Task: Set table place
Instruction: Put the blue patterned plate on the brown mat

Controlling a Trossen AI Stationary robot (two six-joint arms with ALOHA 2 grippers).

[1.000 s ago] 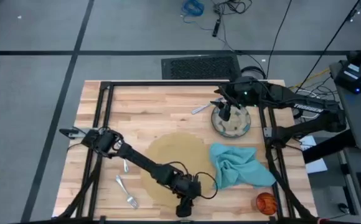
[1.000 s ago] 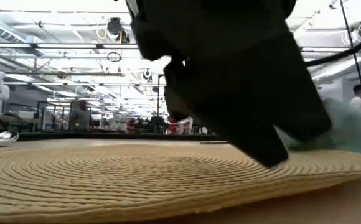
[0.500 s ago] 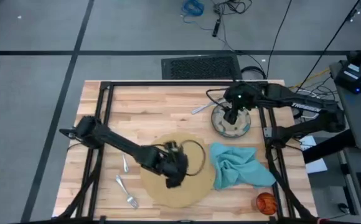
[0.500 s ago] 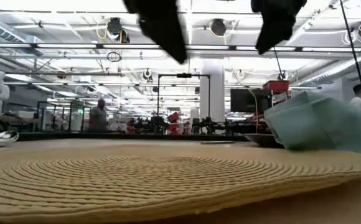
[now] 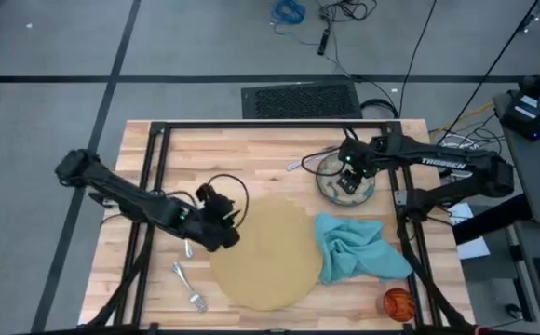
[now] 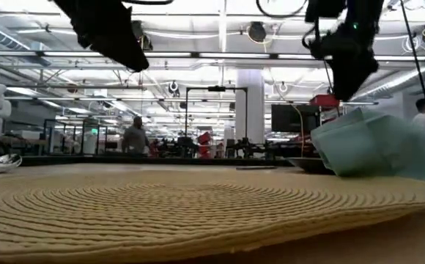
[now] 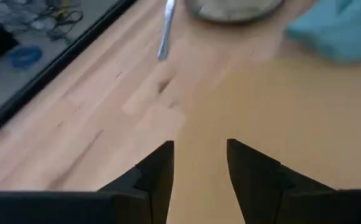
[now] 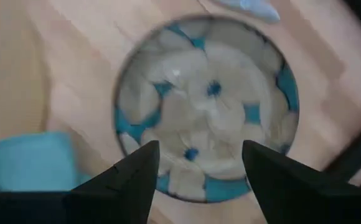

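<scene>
The round tan placemat (image 5: 265, 256) lies flat near the table's front edge. My left gripper (image 5: 219, 223) hovers open over the placemat's left edge (image 7: 274, 106), touching nothing. The round dish (image 5: 346, 181), pale with blue flecks, sits on the table at the far right. My right gripper (image 8: 199, 165) hangs open above the dish (image 8: 205, 106), clear of it. The teal napkin (image 5: 358, 247) lies crumpled against the placemat's right side. A knife (image 5: 300, 163) lies left of the dish. An orange cup (image 5: 398, 302) stands at the near right.
A fork (image 5: 188, 287) and a spoon (image 5: 186, 247) lie on the wood left of the placemat. Black frame bars (image 5: 149, 186) run along the table's sides and far edge. Bare wood (image 5: 233, 163) shows between the far bar and the placemat.
My left gripper has risen off the placemat's near edge and swung toward the table's left and far side, ending above the placemat's left edge. My right gripper has come down a little over the dish. The placemat lies flat where it was.
</scene>
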